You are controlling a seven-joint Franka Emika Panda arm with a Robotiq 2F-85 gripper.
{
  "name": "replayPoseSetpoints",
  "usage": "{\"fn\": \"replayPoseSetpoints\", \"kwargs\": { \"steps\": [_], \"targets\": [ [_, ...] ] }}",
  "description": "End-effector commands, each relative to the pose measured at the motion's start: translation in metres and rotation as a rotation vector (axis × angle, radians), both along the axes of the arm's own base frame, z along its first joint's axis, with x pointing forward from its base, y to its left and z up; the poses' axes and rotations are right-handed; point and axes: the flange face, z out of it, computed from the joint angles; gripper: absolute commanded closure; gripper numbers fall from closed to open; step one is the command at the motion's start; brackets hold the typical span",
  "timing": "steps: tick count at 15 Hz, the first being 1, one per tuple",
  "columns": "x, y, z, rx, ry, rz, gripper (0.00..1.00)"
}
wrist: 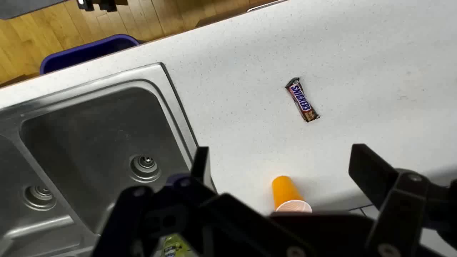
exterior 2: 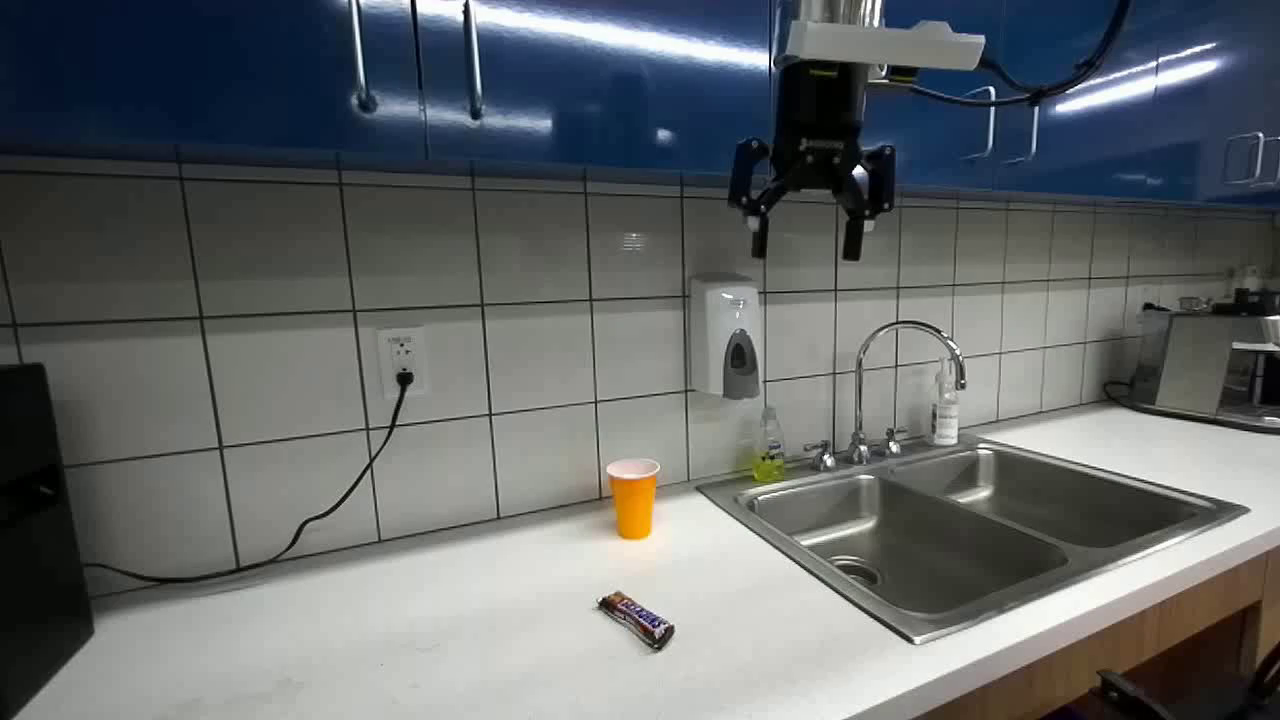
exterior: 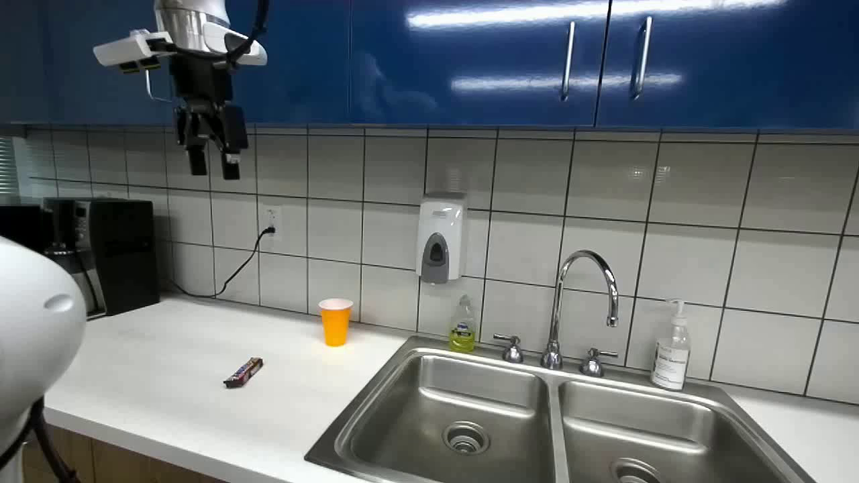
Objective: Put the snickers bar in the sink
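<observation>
The snickers bar [exterior: 243,373] lies flat on the white counter, left of the sink [exterior: 496,401] in an exterior view. It also shows in an exterior view [exterior 2: 637,620] and in the wrist view [wrist: 302,100], label up. The double-basin steel sink shows in an exterior view [exterior 2: 920,550] and at the left of the wrist view [wrist: 96,139]. My gripper [exterior: 213,169] hangs high above the counter, well apart from the bar. Its fingers are spread wide with nothing between them, as seen in an exterior view [exterior 2: 806,248] and the wrist view [wrist: 280,153].
An orange cup [exterior: 335,323] stands upright near the tiled wall, between bar and sink. A dish soap bottle [exterior: 463,327], a curved faucet [exterior: 558,302] and a sanitizer bottle [exterior: 671,355] stand behind the basins. Blue cabinets [exterior: 470,60] are close behind the gripper. A soap dispenser [exterior 2: 726,338] is on the wall.
</observation>
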Motion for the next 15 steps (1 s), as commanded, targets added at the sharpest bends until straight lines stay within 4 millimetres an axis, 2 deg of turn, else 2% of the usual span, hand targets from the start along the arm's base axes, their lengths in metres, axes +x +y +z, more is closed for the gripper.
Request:
{"fn": "replayPoseSetpoints", "kwargs": {
  "steps": [1, 8, 15],
  "targets": [
    [0.0, 0.0, 0.0, 0.0, 0.001, 0.0, 0.0],
    [-0.004, 0.016, -0.012, 0.035, 0.059, 0.211, 0.0],
    [-0.011, 0.031, -0.039, -0.059, 0.057, 0.378, 0.0]
  ]
}}
